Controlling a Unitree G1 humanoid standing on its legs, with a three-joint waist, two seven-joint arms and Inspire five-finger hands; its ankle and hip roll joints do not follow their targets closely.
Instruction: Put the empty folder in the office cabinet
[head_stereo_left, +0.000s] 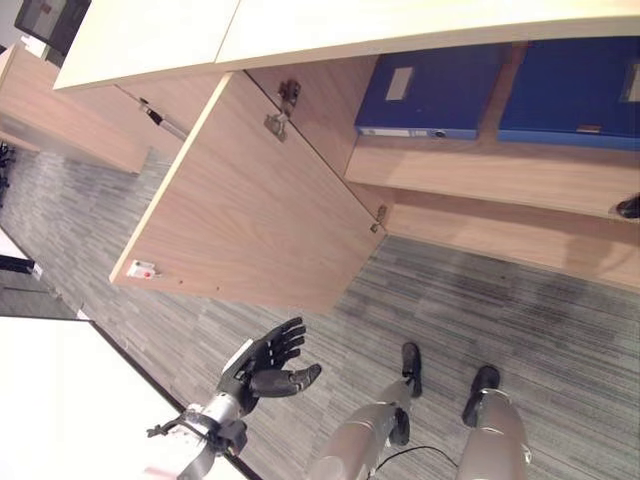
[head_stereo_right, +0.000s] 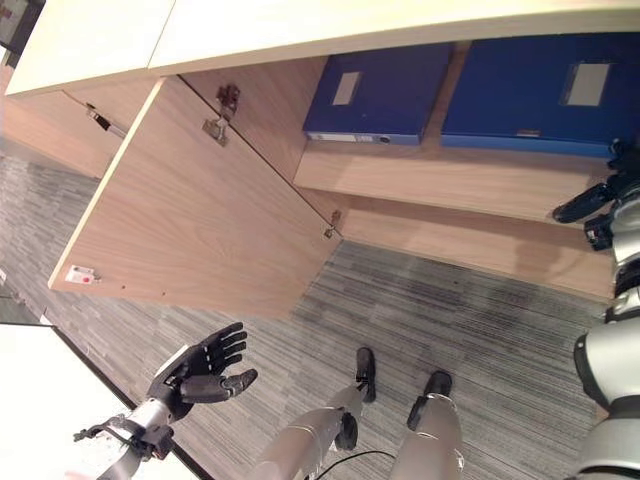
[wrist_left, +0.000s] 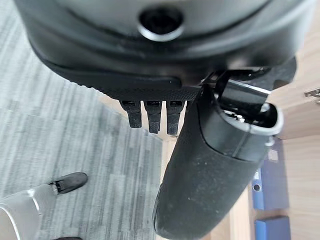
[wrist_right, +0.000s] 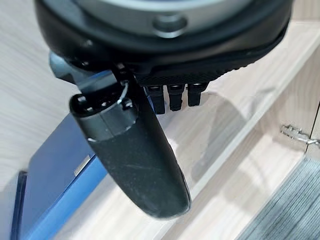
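On my left, the left hand (head_stereo_left: 262, 365) hangs over the grey carpet (head_stereo_left: 480, 320) with fingers spread, holding nothing. Beside it the cabinet door (head_stereo_left: 250, 200) stands swung open. Two blue folders (head_stereo_left: 432, 90) (head_stereo_left: 575, 92) lie flat on the cabinet shelf (head_stereo_left: 480, 170). At the far right, my right hand (head_stereo_right: 600, 205) sits by that shelf, fingers relaxed, empty.

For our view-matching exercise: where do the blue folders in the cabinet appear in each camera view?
Left eye view: two blue folders side by side on the shelf, upper right.
Right eye view: both, top, centre to right.
Left wrist view: folders beyond the left hand's thumb.
Right wrist view: one behind the right hand's thumb; which, unclear.
Shared landmark: the grey carpet.
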